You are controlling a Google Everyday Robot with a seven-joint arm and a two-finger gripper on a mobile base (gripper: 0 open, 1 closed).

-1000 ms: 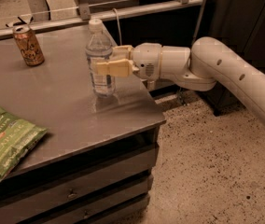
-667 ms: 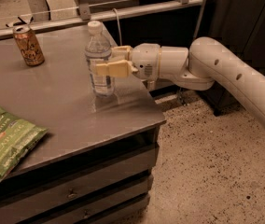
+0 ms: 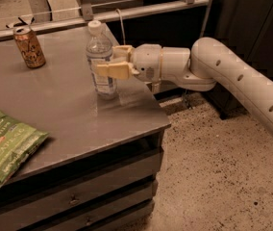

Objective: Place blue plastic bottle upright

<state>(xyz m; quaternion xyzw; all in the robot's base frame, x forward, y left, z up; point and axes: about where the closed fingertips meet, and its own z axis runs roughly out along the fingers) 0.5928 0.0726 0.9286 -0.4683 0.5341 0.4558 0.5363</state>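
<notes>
Nothing is seen moved: upright bottle (image 3: 99,44) stands with open gripper jaws at mid-body; judged light, thin-walled, crushable

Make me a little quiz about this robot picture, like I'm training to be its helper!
1. True or false: the blue plastic bottle is lying on its side on the table.
2. Where is the open pincer on the bottle? A) by its white cap B) around its middle C) nowhere, it is far from it
3. Fill in: the orange-brown can stands at the back of the table, and the chip bag at the front is coloured ____.

Key: 1 false, it stands upright. 2 B. 3 green.
</notes>
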